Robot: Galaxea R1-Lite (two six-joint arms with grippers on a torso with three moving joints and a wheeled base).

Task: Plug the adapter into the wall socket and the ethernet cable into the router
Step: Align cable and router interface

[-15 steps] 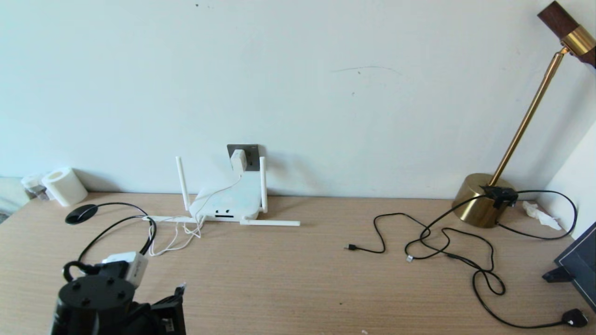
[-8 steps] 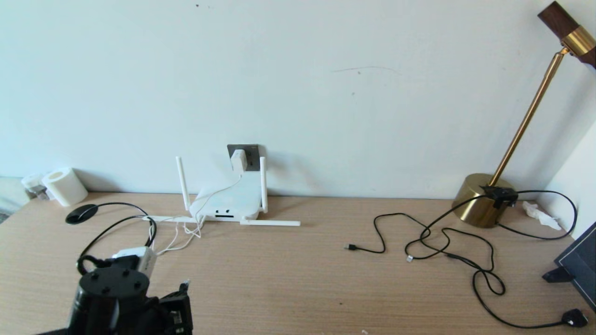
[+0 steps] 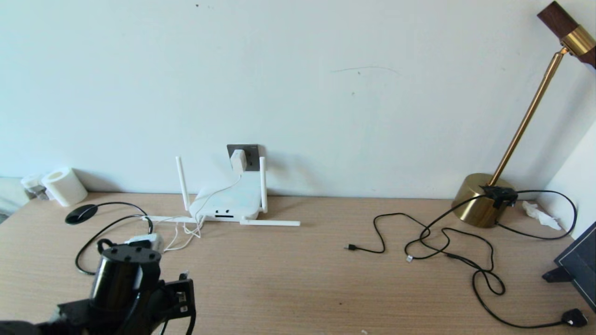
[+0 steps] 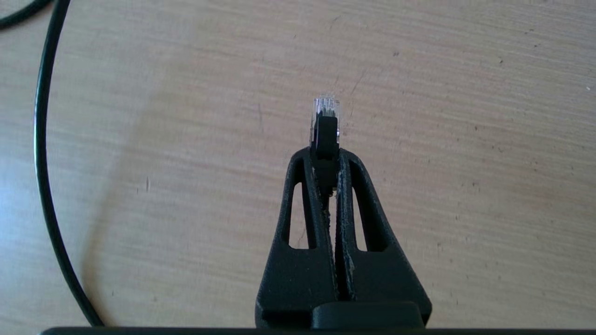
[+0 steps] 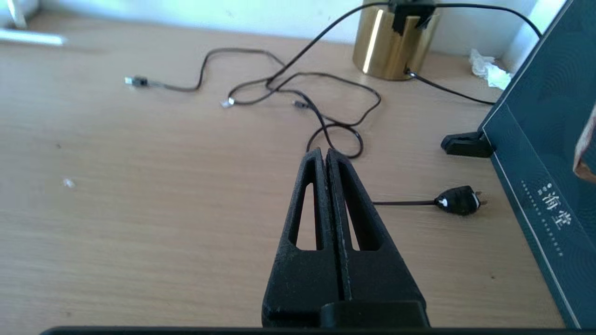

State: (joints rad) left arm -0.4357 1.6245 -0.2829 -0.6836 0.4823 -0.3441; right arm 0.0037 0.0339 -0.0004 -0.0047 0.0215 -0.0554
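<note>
The white adapter (image 3: 238, 160) sits in the dark grey wall socket (image 3: 252, 157) on the back wall, and its thin white cord runs down to the router (image 3: 228, 202). The router lies flat below the socket with its dark port slots facing me. My left gripper (image 3: 182, 282) (image 4: 326, 156) hangs over the bare desk at the near left, shut on the ethernet cable (image 3: 111, 222) just behind its clear-tipped connector (image 4: 325, 111). The connector sticks out past the fingertips. The right gripper (image 5: 325, 153) is shut and holds nothing, low over the desk on the right, outside the head view.
A brass lamp (image 3: 482, 200) stands at the back right with thin black cables (image 3: 447, 242) looped in front and a black mains plug (image 3: 573, 318) near the front edge. A dark box (image 3: 579, 263) leans at the far right. A paper roll (image 3: 64, 186) stands at the back left.
My left arm has moved right and forward toward the router, carrying the ethernet connector. The right arm has moved up a little and turned; everything else on the desk has stayed put.
</note>
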